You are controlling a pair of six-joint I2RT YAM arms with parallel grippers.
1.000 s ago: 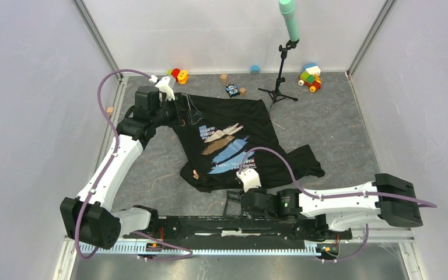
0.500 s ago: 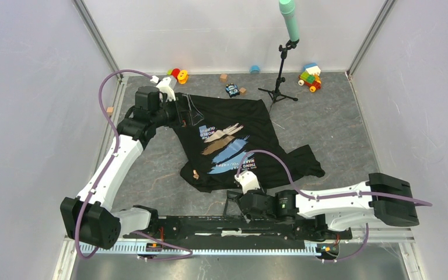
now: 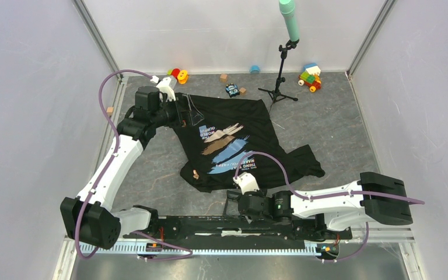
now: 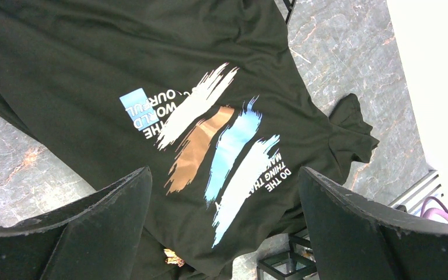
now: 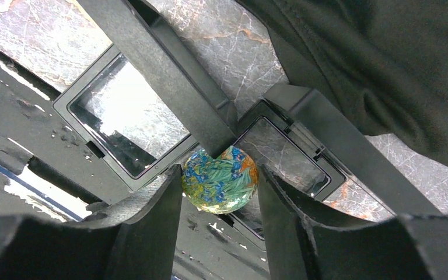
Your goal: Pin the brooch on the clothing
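The black T-shirt (image 3: 233, 134) with blue and tan brush strokes lies crumpled on the grey table; it also shows in the left wrist view (image 4: 93, 76) and the right wrist view (image 5: 385, 58). My right gripper (image 5: 220, 181) is low at the near edge (image 3: 232, 205), below the shirt's hem. Its fingers press both sides of a round brooch (image 5: 219, 178) with a blue and green flower print, against a black frame stand (image 5: 169, 87). My left gripper (image 4: 224, 172) is open and empty, held above the shirt's far left part (image 3: 188, 111).
A small gold-orange thing (image 3: 196, 174) lies on the shirt's near left edge (image 4: 172, 256). A microphone stand (image 3: 281, 70) stands behind the shirt. Toys (image 3: 310, 77) (image 3: 178, 74) (image 3: 231, 90) and a blue cap (image 3: 255, 69) lie along the back wall. A wooden cube (image 3: 110, 110) sits at the left.
My right arm has slid a little to the left along the near edge, with its gripper staying at the black frame stand. The left arm and the shirt have not moved.
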